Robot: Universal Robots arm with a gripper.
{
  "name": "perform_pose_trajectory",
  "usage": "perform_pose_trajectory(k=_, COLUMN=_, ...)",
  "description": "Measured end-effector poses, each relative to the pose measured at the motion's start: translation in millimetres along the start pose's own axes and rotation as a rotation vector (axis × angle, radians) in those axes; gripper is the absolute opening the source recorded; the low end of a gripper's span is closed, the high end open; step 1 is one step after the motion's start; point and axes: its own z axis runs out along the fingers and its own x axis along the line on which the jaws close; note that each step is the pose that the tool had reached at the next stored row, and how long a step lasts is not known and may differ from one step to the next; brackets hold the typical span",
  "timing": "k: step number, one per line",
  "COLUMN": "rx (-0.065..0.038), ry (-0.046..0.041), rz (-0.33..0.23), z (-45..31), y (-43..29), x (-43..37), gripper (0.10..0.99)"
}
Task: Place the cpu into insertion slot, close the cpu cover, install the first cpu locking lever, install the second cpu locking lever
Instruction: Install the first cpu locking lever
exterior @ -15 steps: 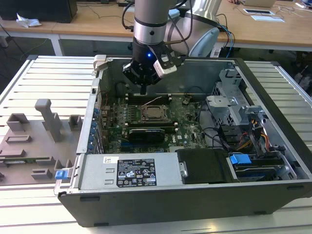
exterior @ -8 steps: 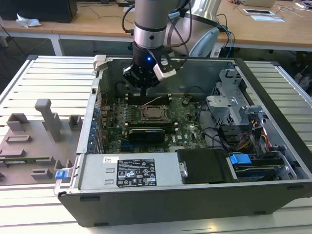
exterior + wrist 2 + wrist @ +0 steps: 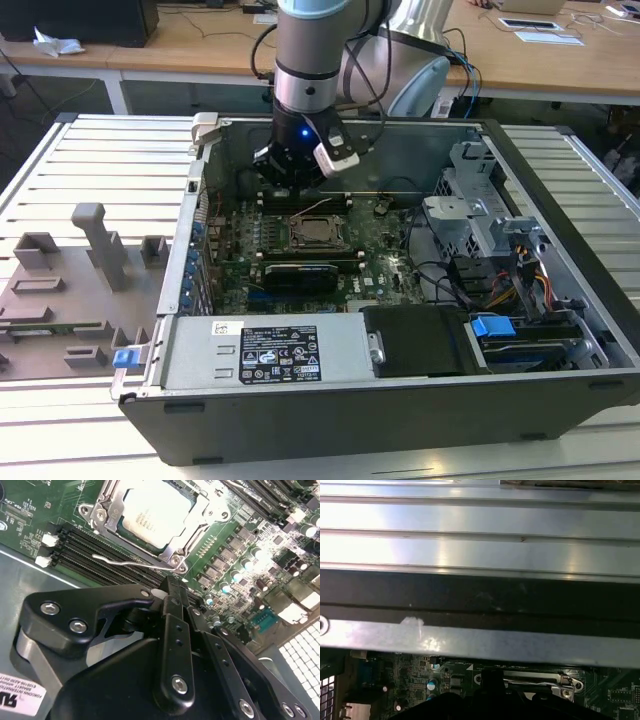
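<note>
Ribbed metal workbench carrying an open computer case.

The slatted aluminium table point(image 3: 90, 150) holds the open black computer case point(image 3: 400, 400) lying on its side, and, on the exterior view's left just beside the case, a grey fixture tray point(image 3: 60, 300) with upright blocks.

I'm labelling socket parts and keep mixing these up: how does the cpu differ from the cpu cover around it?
The cpu is a solid, dull pale-silver square with faint print; the cpu cover is a shinier metal frame with an open cut-out centre. The cpu lies inside that cut-out, while the cpu cover surrounds it, lying closed over its edges. Both are silver, squarish and sit flat at the socket on the green board.
</note>
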Motion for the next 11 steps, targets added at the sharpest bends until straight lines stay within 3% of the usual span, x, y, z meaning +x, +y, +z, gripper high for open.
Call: perform_pose_trajectory(k=11, rx=0.000, ry=0.0000, rz=0.000, z=13.9, y=-0.8, x=-0.7, gripper=0.110)
